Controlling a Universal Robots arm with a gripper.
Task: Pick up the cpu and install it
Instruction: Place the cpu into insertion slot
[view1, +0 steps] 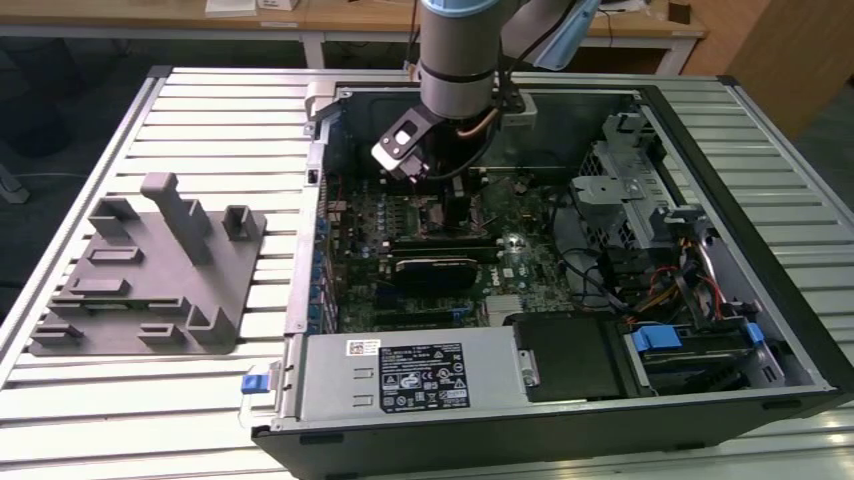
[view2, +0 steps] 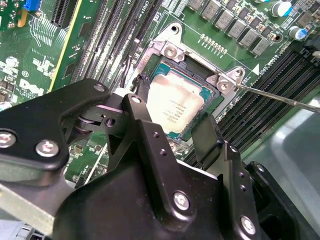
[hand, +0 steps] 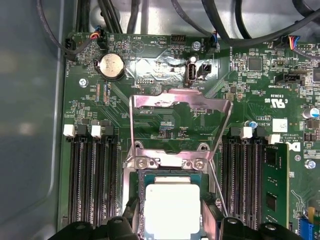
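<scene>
Seated in the metal-framed socket (hand: 135, 162): small square silver-topped cpu (view2: 176, 97) (hand: 171, 202), straight under the black hand (view2: 172, 120) (hand: 172, 227) in both wrist views. Hand part open, not gripping it. Hemmed on two sides by black memory slots (hand: 92, 180), with the silver load plate (hand: 180, 107) swung up. In the exterior view, open black computer case (view1: 561, 425) on ribbed metal bench (view1: 187, 110), with grey plastic fixture tray (view1: 134, 290) at nine o'clock of it, apart.

An open computer case (view1: 561, 435) lies on a slatted metal table (view1: 200, 110), and a grey plastic tray (view1: 147, 280) with upright posts sits well apart from it toward the exterior view's left. Inside the case are a silver power supply (view1: 400, 375) with a printed label, orange and red wires (view1: 661, 297), and what looks like a metal drive cage (view1: 627, 170). In the first wrist view, the green circuit board (hand: 165, 115) carries a round coin battery (hand: 111, 66) and rows of black memory slots (hand: 92, 170).
</scene>
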